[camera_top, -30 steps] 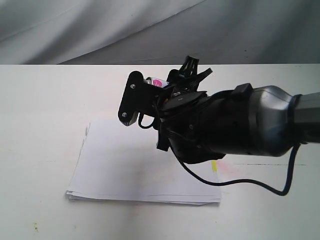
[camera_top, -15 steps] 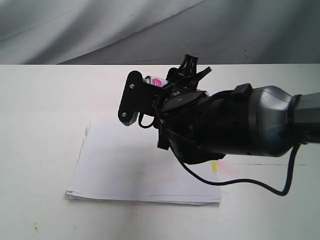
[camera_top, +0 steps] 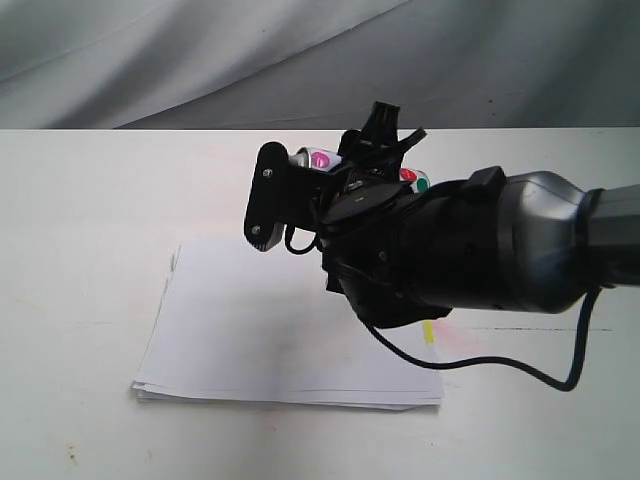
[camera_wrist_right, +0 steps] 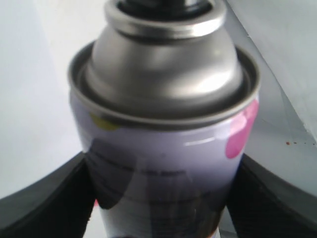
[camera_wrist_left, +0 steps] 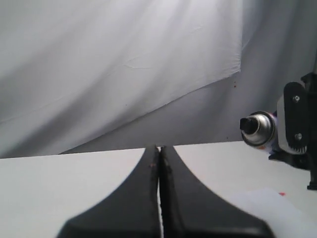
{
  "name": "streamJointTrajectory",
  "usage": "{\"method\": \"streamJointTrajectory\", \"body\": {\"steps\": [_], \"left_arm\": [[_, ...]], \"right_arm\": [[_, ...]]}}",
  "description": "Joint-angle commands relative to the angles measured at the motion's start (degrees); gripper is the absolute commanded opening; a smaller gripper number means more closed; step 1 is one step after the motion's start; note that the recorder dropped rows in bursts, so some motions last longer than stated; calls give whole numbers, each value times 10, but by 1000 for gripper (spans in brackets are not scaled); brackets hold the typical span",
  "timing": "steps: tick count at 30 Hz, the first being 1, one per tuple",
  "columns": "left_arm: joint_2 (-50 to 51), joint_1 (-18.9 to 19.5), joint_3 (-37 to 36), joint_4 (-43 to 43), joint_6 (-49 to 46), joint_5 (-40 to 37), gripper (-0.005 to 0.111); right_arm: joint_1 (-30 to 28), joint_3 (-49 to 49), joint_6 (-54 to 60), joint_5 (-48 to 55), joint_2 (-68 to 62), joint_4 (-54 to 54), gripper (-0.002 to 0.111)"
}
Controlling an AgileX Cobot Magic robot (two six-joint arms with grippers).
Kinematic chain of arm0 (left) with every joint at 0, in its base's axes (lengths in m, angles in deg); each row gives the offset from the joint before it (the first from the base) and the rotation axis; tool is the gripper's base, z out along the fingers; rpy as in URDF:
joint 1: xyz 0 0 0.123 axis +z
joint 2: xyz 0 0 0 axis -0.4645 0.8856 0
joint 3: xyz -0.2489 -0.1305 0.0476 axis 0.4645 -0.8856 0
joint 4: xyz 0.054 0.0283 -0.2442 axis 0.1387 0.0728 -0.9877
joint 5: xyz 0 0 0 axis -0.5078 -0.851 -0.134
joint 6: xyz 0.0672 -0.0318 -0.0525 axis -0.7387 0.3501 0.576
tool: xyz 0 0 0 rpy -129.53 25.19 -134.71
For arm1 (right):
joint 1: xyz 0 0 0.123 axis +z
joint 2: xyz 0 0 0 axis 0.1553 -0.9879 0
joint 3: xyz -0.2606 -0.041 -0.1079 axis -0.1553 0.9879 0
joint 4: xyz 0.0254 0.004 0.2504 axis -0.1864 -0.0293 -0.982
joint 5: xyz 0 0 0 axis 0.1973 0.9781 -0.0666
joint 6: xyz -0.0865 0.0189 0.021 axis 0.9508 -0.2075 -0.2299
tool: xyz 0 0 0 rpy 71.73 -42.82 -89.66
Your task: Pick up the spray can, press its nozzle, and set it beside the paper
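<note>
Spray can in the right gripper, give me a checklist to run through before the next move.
1. Spray can clamped between the right gripper fingers: ok.
2. Can held off the table: ok.
3. Nozzle uncovered and reachable: ok.
4. Left gripper shut, ready to press: ok.
5. Left gripper touching the nozzle: not ok, it is apart from the can.
6. Which way the nozzle's outlet faces: cannot tell.

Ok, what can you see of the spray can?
The can is a silver metal cylinder with a pale purple label bearing pink and yellow spots, a domed shoulder and a black nozzle. The right gripper clamps its body between both jaws, holding it roughly sideways above the table. Nothing else touches it.
</note>
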State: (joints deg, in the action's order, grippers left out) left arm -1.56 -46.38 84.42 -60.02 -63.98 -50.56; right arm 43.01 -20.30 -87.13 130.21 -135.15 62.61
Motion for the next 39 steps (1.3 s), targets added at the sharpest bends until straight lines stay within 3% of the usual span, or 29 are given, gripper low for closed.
{"method": "streamJointTrajectory", "body": {"steps": [1,2,6,12,19,25,36,39], "left_arm": [[-3,1,-3,-78,68,96,0],[-3,1,-3,-92,71,115,0],[73,1,83,-88,64,25,0],[447,1,298,-66,59,14,0],[711,1,490,-66,42,-56,0],[784,-14,519,-72,3,-67,0],[777,-26,519,-72,-11,-84,0],[771,-26,519,-78,-12,-150,0]], "right_arm": [[1,-3,1,15,8,42,0],[1,-3,1,15,8,42,0],[1,-3,2,21,8,51,0],[1,-3,2,21,8,52,0],[1,-3,2,25,8,50,0],[1,-3,2,25,8,50,0],[1,-3,2,25,8,50,0],[1,-3,2,25,8,50,0]]}}
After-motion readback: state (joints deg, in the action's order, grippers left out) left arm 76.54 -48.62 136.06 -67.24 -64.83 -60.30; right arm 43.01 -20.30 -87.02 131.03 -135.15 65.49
